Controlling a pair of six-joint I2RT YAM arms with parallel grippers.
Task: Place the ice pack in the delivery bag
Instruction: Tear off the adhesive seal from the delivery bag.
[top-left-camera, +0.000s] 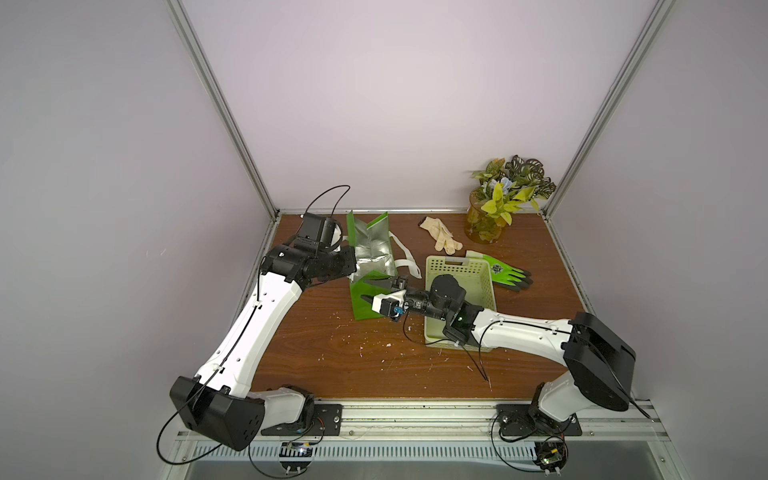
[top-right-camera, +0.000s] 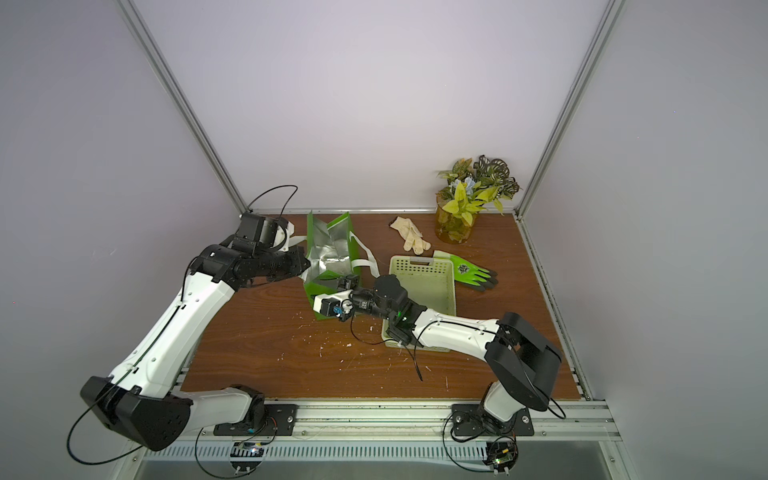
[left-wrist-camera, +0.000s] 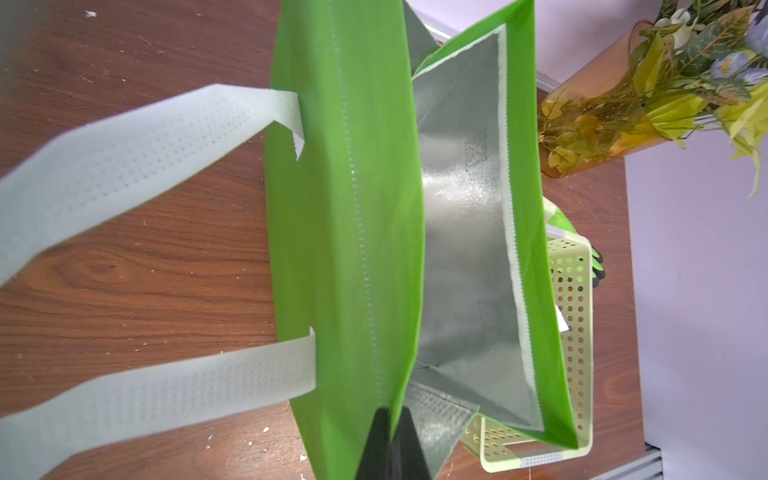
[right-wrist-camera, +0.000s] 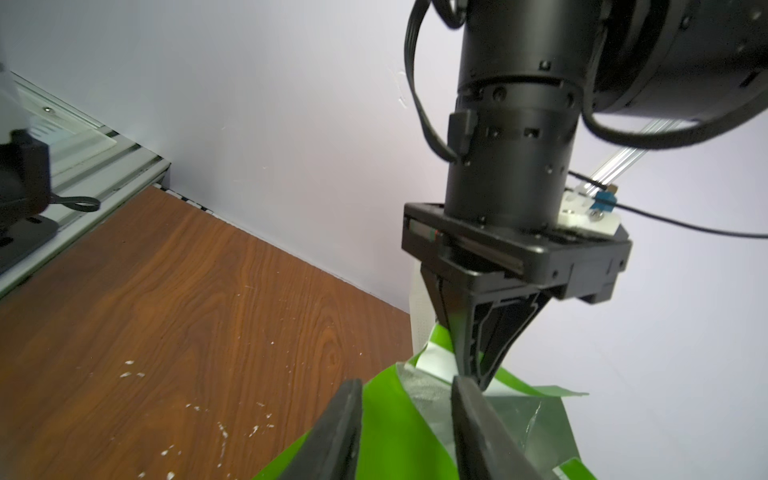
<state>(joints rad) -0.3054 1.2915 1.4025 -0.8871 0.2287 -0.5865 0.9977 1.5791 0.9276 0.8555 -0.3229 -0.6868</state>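
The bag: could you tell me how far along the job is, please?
Done: the bag is open, its rim pinched by the left gripper, jaws shut. In hand: the right gripper straddles the bag's near end, jaws apart. Left: no ice pack shows in any view, not even in the basket, so placing it seems still to do.

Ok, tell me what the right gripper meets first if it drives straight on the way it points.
The delivery bag: its green fabric lies between the open jaws of the right gripper. Just beyond, the left gripper pinches the same bag, though how far beyond is unclear.
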